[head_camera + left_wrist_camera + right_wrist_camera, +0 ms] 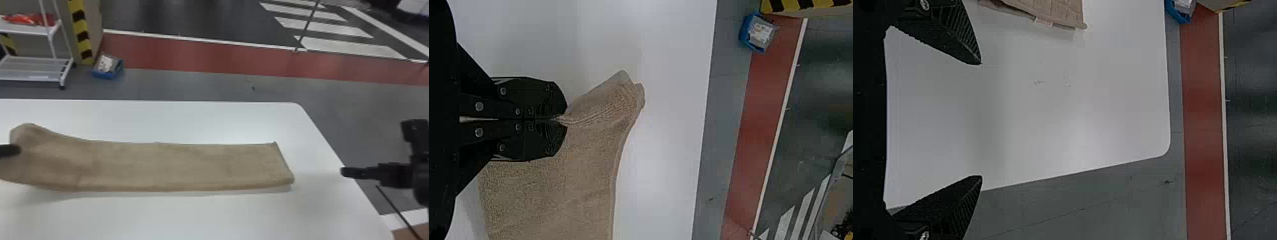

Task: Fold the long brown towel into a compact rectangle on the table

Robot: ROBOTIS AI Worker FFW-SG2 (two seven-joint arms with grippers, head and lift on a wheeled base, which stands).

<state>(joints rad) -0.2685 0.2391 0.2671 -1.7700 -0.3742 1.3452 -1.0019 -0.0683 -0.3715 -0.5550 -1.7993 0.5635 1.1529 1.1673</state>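
Over the table's [223, 217] right edge, the right gripper [346, 172] hangs wide open and empty. Farther left, the brown towel [191, 166] lies stretched out lengthwise, its left end pinched in the closed left gripper [11, 150]. Beyond, a blue box [107, 76] sits on the floor [191, 84].

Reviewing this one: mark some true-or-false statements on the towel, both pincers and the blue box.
1. The left pincer grips the towel near one end. True.
2. The right pincer is shut on the towel's other end. False: the right pincer is open and clear of the towel.
3. The towel is folded into a compact rectangle. False: it is a long strip on the table.
4. The blue box is on the floor beyond the table. True.
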